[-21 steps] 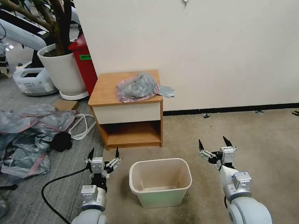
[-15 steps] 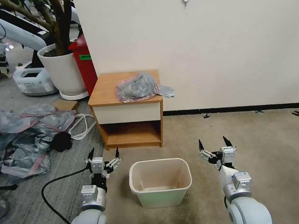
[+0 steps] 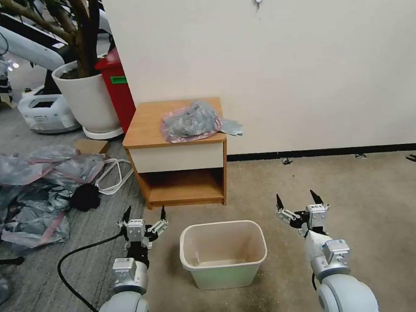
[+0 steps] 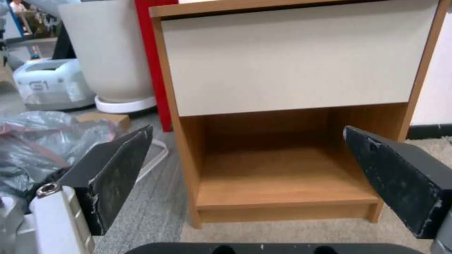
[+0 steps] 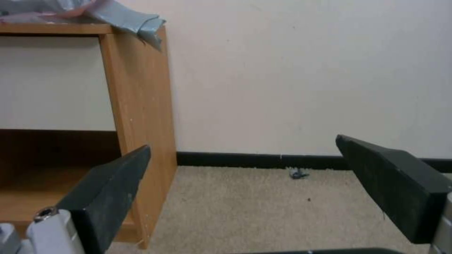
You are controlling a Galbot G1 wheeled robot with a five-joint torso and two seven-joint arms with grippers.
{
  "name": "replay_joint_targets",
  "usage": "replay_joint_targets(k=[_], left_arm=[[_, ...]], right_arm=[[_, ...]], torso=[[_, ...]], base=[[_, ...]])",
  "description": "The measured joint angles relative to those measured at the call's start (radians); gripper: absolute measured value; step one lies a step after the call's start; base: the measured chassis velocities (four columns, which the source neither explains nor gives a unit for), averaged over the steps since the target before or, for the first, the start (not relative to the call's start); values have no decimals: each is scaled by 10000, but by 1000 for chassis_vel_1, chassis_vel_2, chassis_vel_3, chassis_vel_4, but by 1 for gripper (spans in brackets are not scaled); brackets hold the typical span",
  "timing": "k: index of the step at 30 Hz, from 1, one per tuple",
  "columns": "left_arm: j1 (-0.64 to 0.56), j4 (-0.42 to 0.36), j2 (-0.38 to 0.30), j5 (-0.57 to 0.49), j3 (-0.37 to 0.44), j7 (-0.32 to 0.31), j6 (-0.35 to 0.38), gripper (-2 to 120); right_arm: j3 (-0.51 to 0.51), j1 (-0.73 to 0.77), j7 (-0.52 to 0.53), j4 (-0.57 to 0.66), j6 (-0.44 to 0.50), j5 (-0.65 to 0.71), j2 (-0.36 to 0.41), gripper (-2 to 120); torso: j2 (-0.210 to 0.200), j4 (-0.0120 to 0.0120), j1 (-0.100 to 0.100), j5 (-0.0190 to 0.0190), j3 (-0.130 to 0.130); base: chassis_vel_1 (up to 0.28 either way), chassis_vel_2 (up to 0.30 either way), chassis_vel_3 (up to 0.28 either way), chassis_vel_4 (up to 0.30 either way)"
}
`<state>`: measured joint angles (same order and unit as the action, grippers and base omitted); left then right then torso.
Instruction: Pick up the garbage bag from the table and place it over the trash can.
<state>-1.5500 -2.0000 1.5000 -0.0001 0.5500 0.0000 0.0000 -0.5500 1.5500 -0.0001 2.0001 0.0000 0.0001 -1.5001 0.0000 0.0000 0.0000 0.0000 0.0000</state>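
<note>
The garbage bag (image 3: 193, 121), crumpled grey plastic with a pinkish edge, lies on the right half of the wooden table (image 3: 143, 127), one corner hanging over the right edge (image 5: 136, 21). The beige trash can (image 3: 223, 254) stands on the carpet in front of the table, with nothing in it. My left gripper (image 3: 144, 211) is open, low beside the can's left side, and faces the table's cream drawer front (image 4: 292, 63) and lower shelf. My right gripper (image 3: 297, 198) is open on the can's right, level with the left one. Both hold nothing.
A heap of grey-pink plastic bags (image 3: 28, 189) and a black cable (image 3: 76, 253) lie on the floor at the left. A big white plant pot (image 3: 86, 100) and a tall red bin (image 3: 118, 86) stand behind the table's left side. A white wall closes off the back.
</note>
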Motion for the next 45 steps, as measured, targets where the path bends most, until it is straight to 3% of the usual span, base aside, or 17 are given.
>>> replay_joint_targets(k=[23,31,33,39,45], left_arm=[[-149,-263,-2,-157,108,-11,75,100],[-1688,-2865,-74,-1786,1303,-569,908,100],[-1897,-3142,-171,-2017,1504,-593,854,100],[-1936,-2874,-920,-2227,1618,-361,388,100],[-1844,-2571,-1104,-2318,1494,-87,66,100]], right_arm=[[-1,10,8,23,-20,18,0,100],[-238,641,984,2113,-1303,1453,-171,100],[-290,779,1196,2565,-1589,1763,-211,100],[-310,866,1218,2925,-1241,2375,-100,100],[-190,645,1086,2520,-645,2415,22,100]], torso=[[0,-1,1,-3,0],[1,1,0,-2,0],[1,5,0,1,-1],[1,0,0,-3,-1],[0,-1,0,0,-1]], base=[[0,0,0,0],[0,0,0,0],[0,0,0,0],[0,0,0,0],[0,0,0,0]])
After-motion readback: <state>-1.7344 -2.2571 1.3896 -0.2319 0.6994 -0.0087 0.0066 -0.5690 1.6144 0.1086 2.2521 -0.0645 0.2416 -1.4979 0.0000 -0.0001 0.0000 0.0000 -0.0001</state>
